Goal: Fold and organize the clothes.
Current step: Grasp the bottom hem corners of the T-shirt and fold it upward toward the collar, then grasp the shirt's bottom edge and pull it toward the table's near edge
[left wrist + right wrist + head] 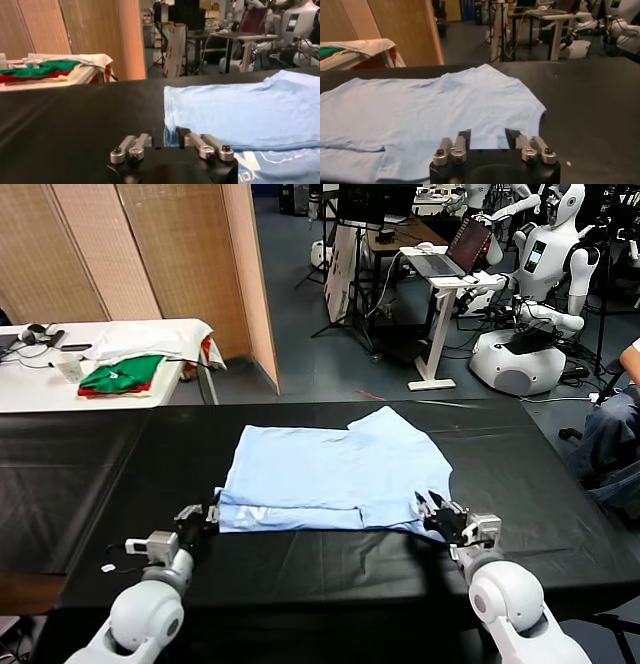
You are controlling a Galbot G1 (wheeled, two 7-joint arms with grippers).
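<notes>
T-shirt (335, 474), half-folded on black surface (90, 484); left end effector (203, 517) and right end effector (437, 512) at its near corners, fingers apart, empty.

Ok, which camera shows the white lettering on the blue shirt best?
The left wrist view: the white lettering on the T-shirt sits close and large. The head view shows it small near the hem; the right wrist view shows none.

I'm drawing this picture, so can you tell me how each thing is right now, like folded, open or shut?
Light-blue T-shirt: flat on the black table, near edge folded over, white lettering showing by the left hand.
Left hand: open, at the shirt's near left corner, holding nothing.
Right hand: open, at the shirt's near right edge, holding nothing.
Green-and-red garments: folded, stacked on the white side table.
Laptop: open.
</notes>
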